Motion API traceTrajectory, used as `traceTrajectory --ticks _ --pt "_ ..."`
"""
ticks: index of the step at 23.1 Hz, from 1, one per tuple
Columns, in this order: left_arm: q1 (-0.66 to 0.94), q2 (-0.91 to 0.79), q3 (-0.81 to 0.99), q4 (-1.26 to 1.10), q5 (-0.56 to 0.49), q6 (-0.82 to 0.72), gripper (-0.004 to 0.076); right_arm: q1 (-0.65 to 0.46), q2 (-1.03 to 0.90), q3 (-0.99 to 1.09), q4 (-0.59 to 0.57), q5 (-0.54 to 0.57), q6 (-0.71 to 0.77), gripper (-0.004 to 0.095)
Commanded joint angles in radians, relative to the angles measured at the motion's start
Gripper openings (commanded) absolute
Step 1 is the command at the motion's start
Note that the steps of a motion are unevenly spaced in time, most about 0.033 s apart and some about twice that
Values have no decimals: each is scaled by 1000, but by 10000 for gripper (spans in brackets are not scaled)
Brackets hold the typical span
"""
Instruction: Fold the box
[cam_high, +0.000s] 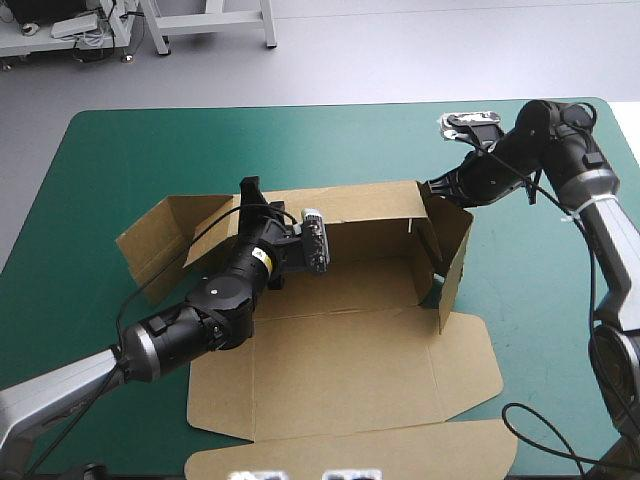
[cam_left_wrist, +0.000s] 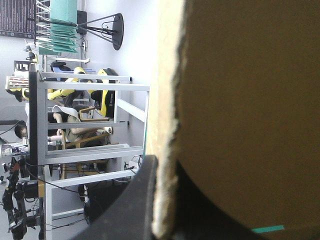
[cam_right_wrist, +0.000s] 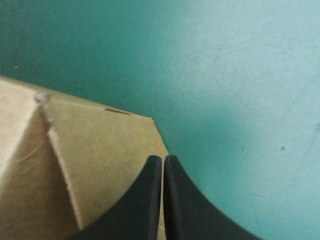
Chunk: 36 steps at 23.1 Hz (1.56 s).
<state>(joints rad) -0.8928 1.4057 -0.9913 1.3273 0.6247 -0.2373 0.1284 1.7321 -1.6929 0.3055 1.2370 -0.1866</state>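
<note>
- Brown box (cam_high: 340, 370): sat about midway across the teal-green cover (cam_high: 120, 150), partly raised and open at the top.
- At the box's near side: lay flat as a broad lid panel (cam_high: 350, 400), with a rounded tuck flap (cam_high: 350, 452) reaching toward the table's near edge.
- Inside the box: showed a bare floor, walled along the far side and at the right end.
- At the box's left end: splayed outward as an end flap (cam_high: 160, 240), only half raised and leaning away from the floor.
- Left gripper (cam_high: 250, 190): reached in over the box's near left corner and across its floor to the left part of the far wall. Clamped on that wall's top edge. Black fingers (cam_left_wrist: 130, 205) all but closed, with the raw edge of the board (cam_left_wrist: 250, 100) between them in the left wrist view.
- At the box's right end: stood upright as an end wall (cam_high: 455, 250), its free edge angled toward the near side.
- Right gripper (cam_high: 433, 186): met the box from outside at its far right corner. Pressed together into one pointed arch in the right wrist view (cam_right_wrist: 163, 159), nothing gripped between the two fingers, tips just at the board's edge.
- Beyond the box's far wall: ran on as teal-green cover to the table's far edge.
</note>
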Motion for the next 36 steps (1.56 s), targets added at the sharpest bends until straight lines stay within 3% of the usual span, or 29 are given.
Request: traceTrajectory --ticks 1,9,15,18,20,21,22,25,29,32,36 --pt "-5 -27 -26 24 28 -14 -9 -2 -77 23 97 13 -55 0" --pt "-5 -27 -26 24 52 -14 -9 -2 -106 158 231 -34 -182 0" --pt "-5 -27 -26 7 73 -14 -9 -2 -261 448 271 -317 -334 0" --pt "-5 -27 -26 -5 69 -14 -9 -2 -355 681 426 -508 -572 0" --pt "-5 -27 -26 -5 69 -14 -9 -2 -401 826 602 -642 -792 0" --pt "-5 -27 -26 -5 69 -14 -9 -2 -428 909 732 -684 -976 0" --pt "-5 -27 -26 -5 69 -14 -9 -2 -448 965 857 -700 -1138 0" --pt "-5 -27 -26 -5 69 -14 -9 -2 -470 991 966 -695 -1303 11" --pt "-5 -27 -26 -5 67 -10 -9 -2 -484 991 952 -647 -1351 293" --pt "-5 -27 -26 -5 48 -10 -9 -2 -482 991 970 -640 -1395 591" --pt "-5 -27 -26 -5 19 -10 -9 6 -482 991 997 -599 -1442 627"
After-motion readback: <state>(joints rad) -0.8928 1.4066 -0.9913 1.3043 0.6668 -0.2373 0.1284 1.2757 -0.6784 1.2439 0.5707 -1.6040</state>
